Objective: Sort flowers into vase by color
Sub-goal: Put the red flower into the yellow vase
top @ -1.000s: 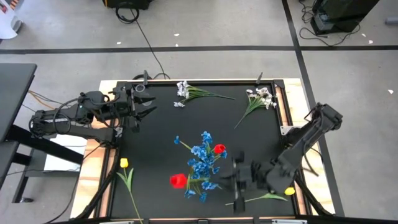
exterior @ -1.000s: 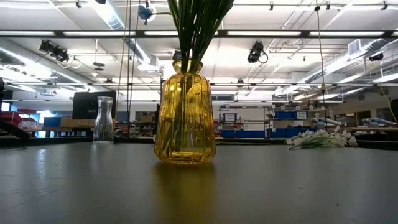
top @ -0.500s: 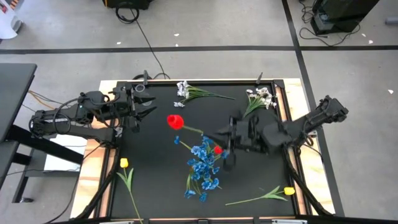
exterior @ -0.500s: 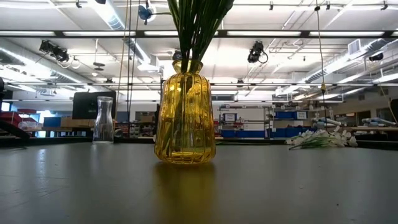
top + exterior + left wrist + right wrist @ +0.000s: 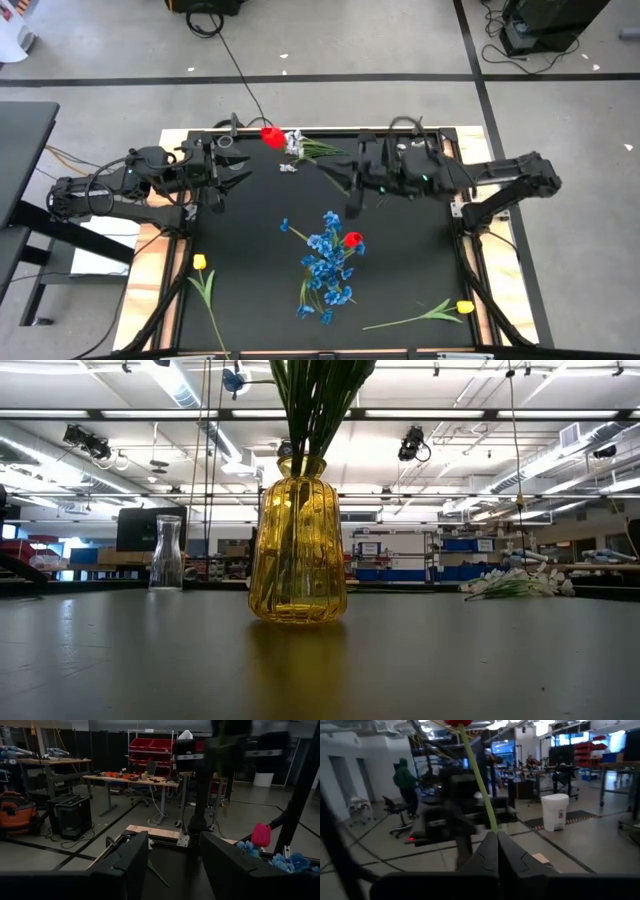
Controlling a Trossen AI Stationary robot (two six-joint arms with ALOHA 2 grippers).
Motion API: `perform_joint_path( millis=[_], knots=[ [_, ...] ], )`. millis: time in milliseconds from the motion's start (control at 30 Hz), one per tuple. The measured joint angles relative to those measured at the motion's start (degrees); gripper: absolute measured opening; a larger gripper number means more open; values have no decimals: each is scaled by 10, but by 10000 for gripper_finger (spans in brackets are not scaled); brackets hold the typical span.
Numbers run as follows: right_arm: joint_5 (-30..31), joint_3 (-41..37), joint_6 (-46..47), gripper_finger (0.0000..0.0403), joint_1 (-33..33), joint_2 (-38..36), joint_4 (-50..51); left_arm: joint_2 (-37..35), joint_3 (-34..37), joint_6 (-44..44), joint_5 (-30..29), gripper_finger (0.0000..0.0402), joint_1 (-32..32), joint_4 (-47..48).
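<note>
My right gripper (image 5: pixel 338 183) hangs over the far half of the black table, shut on a red tulip whose blossom (image 5: pixel 271 136) is near the far edge. A yellow glass vase (image 5: pixel 298 550) stands mid-table holding blue sprays (image 5: pixel 325 255) and another red tulip (image 5: pixel 352 240). A small clear vase (image 5: pixel 167 552) stands at the far left. Two white sprays (image 5: pixel 293 145) (image 5: pixel 420 153) lie flat by the far edge. Yellow tulips lie flat at the near left (image 5: pixel 200 262) and near right (image 5: pixel 465 306). My left gripper (image 5: pixel 228 178) waits open at the far left. My right gripper pinches the red tulip's thin green stem (image 5: pixel 490 820) between its two shut fingers (image 5: pixel 487 852), well below the blossom (image 5: pixel 459 722). The fingers lie along the stem. The tulip is lifted clear of the table, its stem running out past the fingertips toward the far left corner.
A raised wooden rim (image 5: pixel 470 150) runs round the black mat. Bare mat lies between the yellow vase and the far edge, and on the left between the vase and my left arm (image 5: pixel 120 185). People and furniture show only in the room beyond the table.
My right gripper has swung from the near right of the table, past the yellow vase, toward the far edge, staying shut. The red tulip has gone with it, lifted clear, its blossom moving from beside the vase to the far edge near the left white spray.
</note>
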State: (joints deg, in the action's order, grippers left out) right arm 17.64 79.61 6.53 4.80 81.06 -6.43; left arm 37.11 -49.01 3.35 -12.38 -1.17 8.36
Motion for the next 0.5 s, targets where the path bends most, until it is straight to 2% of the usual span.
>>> perform_joint_path(
  millis=[267,500],
  knots=[
    [-133,-7,59,0,-153,5,-4,0,0,0,0,183,0,0],
    [-257,-90,185,0,-247,21,-134,0,0,33,0,183,0,-13]
  ],
)
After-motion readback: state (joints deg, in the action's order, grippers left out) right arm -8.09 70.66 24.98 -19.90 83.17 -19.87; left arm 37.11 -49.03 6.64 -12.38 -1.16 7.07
